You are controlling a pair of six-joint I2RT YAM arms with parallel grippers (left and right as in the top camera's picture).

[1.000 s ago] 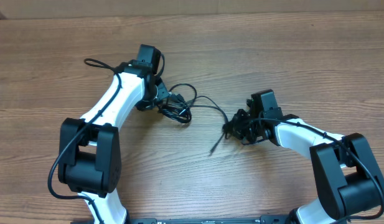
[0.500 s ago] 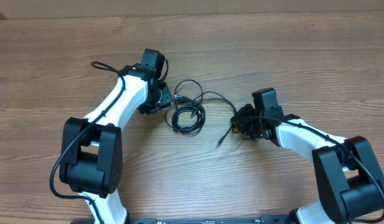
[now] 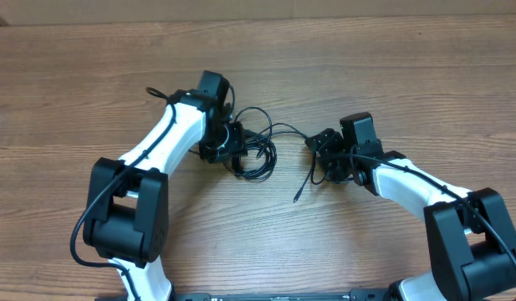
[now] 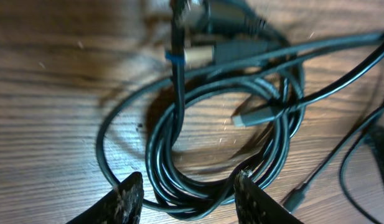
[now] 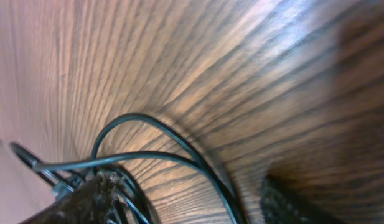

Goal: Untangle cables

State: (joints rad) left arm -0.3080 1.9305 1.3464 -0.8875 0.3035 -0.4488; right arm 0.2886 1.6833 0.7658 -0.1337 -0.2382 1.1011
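Since my left gripper (image 4: 190,199) and right gripper (image 5: 192,202) both stand spread and empty, flanking the cables (image 4: 175,93) coiled on the table (image 3: 366,67), I should pinch 1 strand each, then pull apart slowly.

cables (image 3: 256,153) coiled at centre, bare table (image 3: 366,58) along far edge

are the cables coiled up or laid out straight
Coiled. In the left wrist view the cables lie in several overlapping loops on the table, with one strand crossing over them.
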